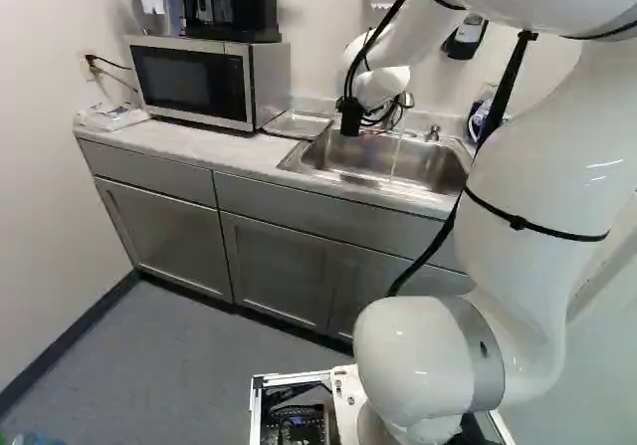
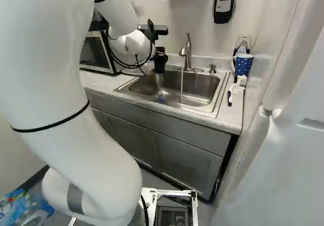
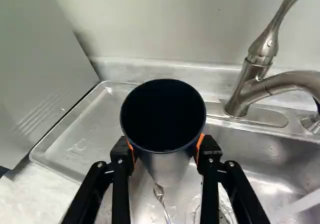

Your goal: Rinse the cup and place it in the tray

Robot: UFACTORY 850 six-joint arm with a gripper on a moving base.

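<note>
In the right base view, my gripper [image 2: 160, 60] points down over the left part of the sink [image 2: 220, 92], with a silvery cup [image 2: 159, 78] under it. The wrist view shows the gripper [image 3: 166, 151] shut on the cup [image 3: 167, 165], an orange pad on each side. The cup's dark round mouth faces the camera; its outside is metallic. The metal tray [image 3: 82, 139] lies beside the sink, against the wall, partly hidden behind the cup. Water runs from the faucet [image 2: 187, 54] into the basin, apart from the cup.
A microwave [image 1: 189, 79] stands beside the tray, with a coffee maker on top. Right of the sink are a blue patterned cup [image 2: 243, 65] and a white brush [image 2: 236, 87]. A soap dispenser [image 2: 224, 1] hangs above. A small blue thing [image 2: 162, 100] shows in the basin.
</note>
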